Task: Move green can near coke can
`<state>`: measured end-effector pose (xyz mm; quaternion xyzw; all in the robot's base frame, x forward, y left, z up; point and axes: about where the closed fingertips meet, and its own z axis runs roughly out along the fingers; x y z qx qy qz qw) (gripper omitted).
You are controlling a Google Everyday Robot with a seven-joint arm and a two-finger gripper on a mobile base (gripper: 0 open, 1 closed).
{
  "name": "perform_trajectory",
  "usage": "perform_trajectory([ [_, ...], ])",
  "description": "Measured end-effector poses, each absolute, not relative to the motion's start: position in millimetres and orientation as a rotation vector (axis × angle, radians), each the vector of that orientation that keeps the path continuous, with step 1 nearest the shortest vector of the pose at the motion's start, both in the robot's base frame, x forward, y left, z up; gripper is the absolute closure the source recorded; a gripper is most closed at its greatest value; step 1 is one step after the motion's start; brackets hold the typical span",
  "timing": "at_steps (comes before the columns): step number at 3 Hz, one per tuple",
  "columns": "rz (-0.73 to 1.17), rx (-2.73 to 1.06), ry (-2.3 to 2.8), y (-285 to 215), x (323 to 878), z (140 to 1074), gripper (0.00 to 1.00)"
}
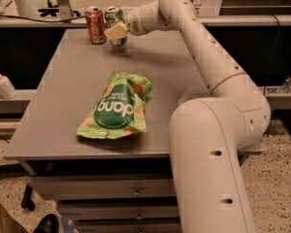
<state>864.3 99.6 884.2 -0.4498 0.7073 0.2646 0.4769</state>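
The green can (113, 18) stands at the far edge of the grey table (63, 96), just right of the red-orange coke can (94, 25). The two cans are a small gap apart. My gripper (117, 31) reaches in from the right and is opening around the green can, with one cream finger (115, 31) across its front. The middle of the green can is hidden behind that finger.
A large flat green "dang" snack bag (116, 108) lies in the middle of the table. My white arm (208, 62) spans the table's right side. A white bottle (2, 84) stands on a ledge to the left. Drawers sit under the table's front edge.
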Motion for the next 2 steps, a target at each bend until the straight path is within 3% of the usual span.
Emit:
perform_trajectory([
  [2,0.665,-1.074,1.75,97.5,863.5,879.6,0.12],
])
